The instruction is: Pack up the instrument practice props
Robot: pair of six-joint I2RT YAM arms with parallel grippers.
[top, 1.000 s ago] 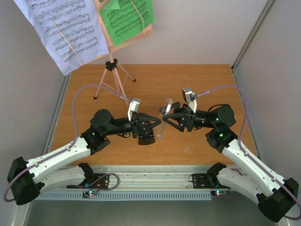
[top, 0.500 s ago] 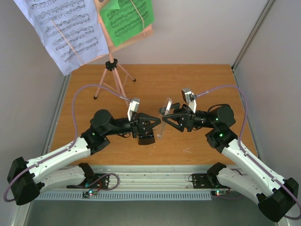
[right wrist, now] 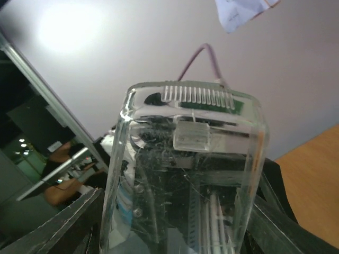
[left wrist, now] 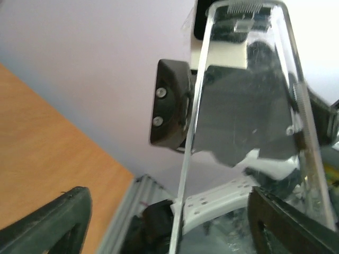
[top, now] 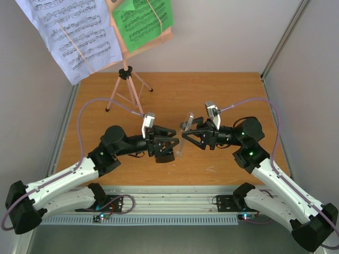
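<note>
While clamping the clear cover [right wrist: 185,159] by its two sides, holds it roughly upright, narrow end up, in the right gripper [top: 186,134], well in front of the music stand [top: 125,79] and to its right. Faces the left gripper [top: 173,144] just beside it on the stand's side, fingers [left wrist: 47,222] spread wide, empty. Has just made a handover across that short gap, broad face toward the empty hand.

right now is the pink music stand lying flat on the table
No, the pink music stand stands upright on its tripod legs, with the white sheet and green sheet on its desk.
</note>
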